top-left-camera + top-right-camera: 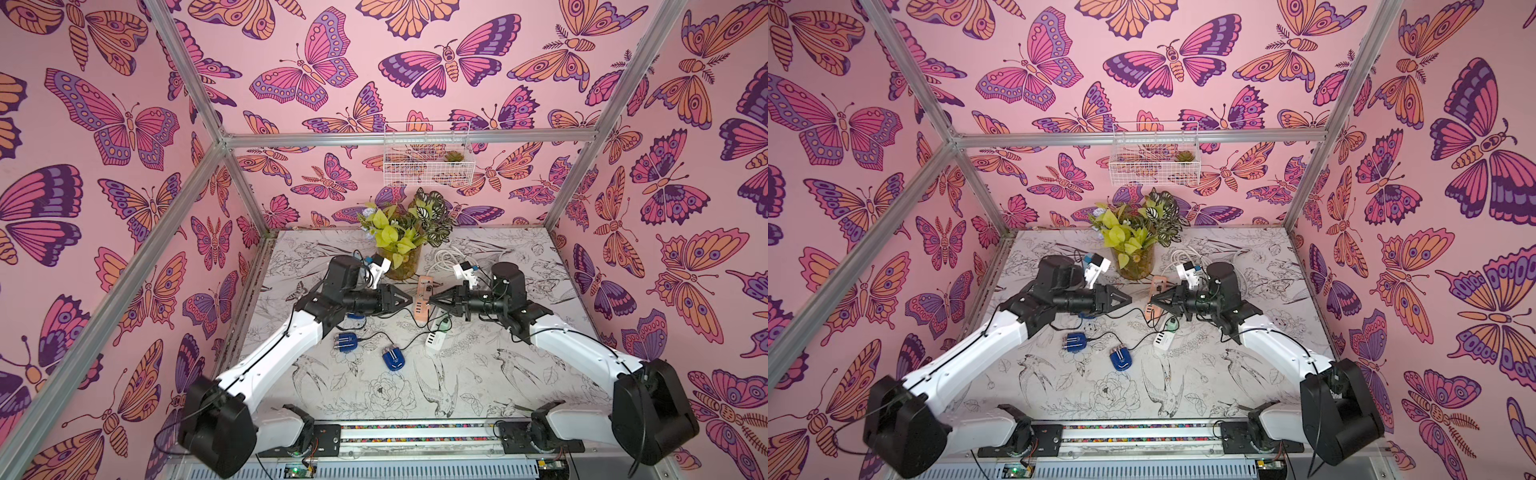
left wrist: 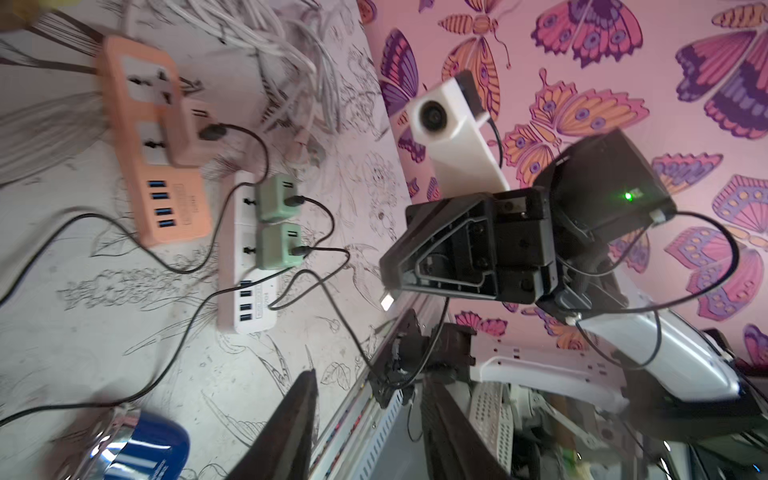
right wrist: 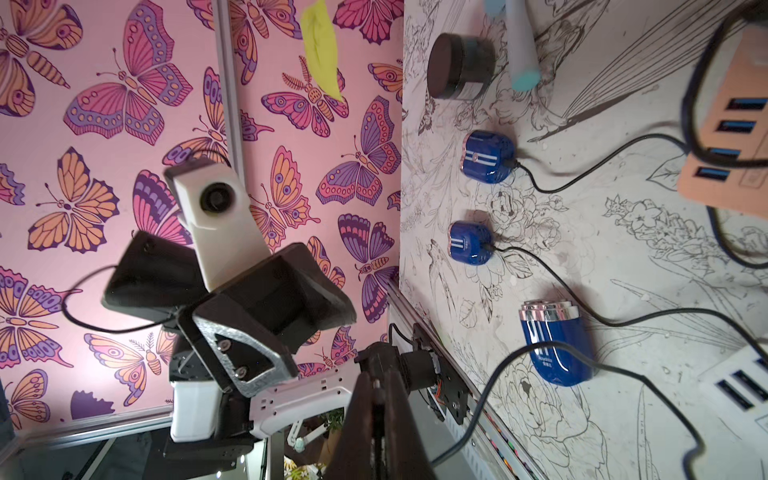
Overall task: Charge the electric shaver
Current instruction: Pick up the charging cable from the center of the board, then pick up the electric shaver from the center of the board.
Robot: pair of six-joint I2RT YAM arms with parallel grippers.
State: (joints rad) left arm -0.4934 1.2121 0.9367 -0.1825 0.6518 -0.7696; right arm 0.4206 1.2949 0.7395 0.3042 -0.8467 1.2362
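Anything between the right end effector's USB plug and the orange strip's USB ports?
Only a black cable, looping over those ports. The right end effector, shut on the USB plug, hovers near the orange strip, otherwise unobstructed.

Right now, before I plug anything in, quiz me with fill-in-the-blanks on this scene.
1. ___ blue shavers lie on the table.
2. The right hand is shut on a silver USB ___.
3. The white power strip carries two ___ adapters.
4. The left hand stands ___, holding nothing.
Missing words: three; plug; green; open.
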